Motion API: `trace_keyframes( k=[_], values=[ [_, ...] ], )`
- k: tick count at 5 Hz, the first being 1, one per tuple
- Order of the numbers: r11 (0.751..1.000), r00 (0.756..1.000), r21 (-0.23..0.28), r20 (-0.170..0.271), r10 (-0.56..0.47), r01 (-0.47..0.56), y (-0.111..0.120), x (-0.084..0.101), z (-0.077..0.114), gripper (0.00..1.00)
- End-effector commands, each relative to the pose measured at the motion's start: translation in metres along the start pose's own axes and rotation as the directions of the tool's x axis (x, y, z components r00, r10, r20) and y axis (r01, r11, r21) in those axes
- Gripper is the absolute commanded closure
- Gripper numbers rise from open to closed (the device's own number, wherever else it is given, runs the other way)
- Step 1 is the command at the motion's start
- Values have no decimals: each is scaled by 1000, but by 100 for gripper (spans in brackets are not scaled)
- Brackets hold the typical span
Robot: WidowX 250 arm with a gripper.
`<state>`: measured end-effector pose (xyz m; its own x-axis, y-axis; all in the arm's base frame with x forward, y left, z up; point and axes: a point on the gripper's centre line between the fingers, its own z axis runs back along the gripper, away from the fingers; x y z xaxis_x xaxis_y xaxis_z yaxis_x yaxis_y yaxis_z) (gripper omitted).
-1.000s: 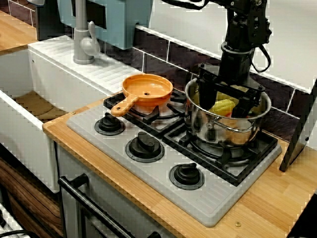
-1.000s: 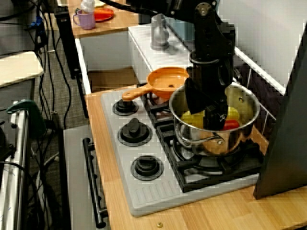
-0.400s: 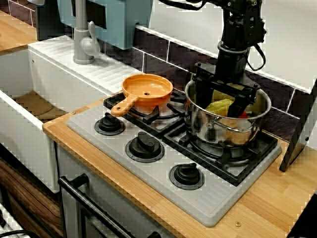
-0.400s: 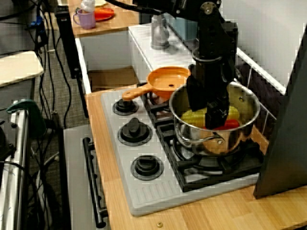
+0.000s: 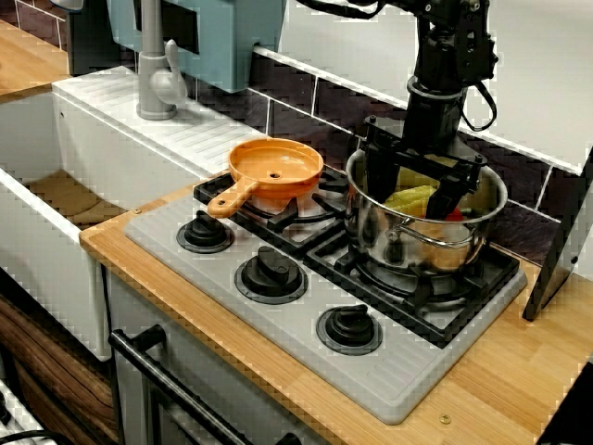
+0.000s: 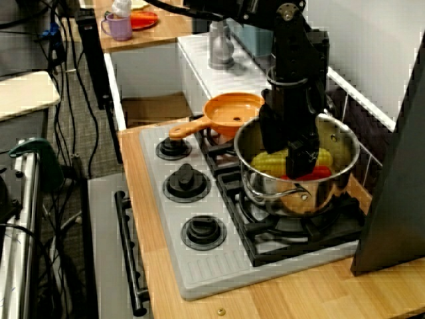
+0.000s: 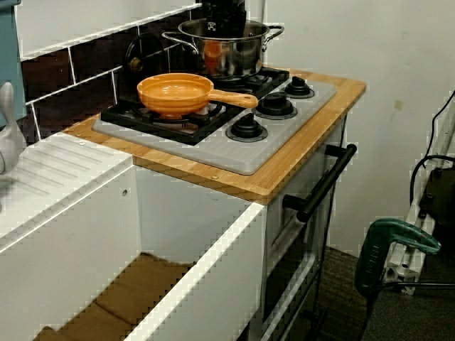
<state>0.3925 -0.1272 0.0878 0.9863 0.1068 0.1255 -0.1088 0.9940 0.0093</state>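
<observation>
A steel pot (image 5: 428, 232) stands on the back right burner of a toy stove (image 5: 306, 306). Inside it lie a yellow corn cob (image 5: 410, 200) and a red item (image 6: 317, 173). My black gripper (image 5: 417, 190) reaches down into the pot, its two fingers spread wide on either side of the corn, open. The view from the stove's right end shows the gripper (image 6: 287, 147) just above the corn cob (image 6: 267, 161). From the sink side only the pot (image 7: 224, 50) and the arm above it show; the fingertips are hidden.
An orange pan (image 5: 275, 169) sits on the back left burner, handle toward the front left. Three black knobs (image 5: 271, 273) line the stove front. A white sink (image 5: 56, 199) with a grey tap (image 5: 156, 79) lies left. A dark panel (image 5: 561, 241) leans at the right.
The gripper shifted slightly sideways inside the pot over the first half second and has held still since. The corn and red item stay in the pot.
</observation>
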Motion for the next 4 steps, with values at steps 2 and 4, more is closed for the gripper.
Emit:
trace_keyframes(
  k=[2,4],
  values=[
    [999,999,-27,26,19,-18,8,-1,12,0],
    [999,1000,-35,7,12,-12,2,-11,7,0]
  ],
)
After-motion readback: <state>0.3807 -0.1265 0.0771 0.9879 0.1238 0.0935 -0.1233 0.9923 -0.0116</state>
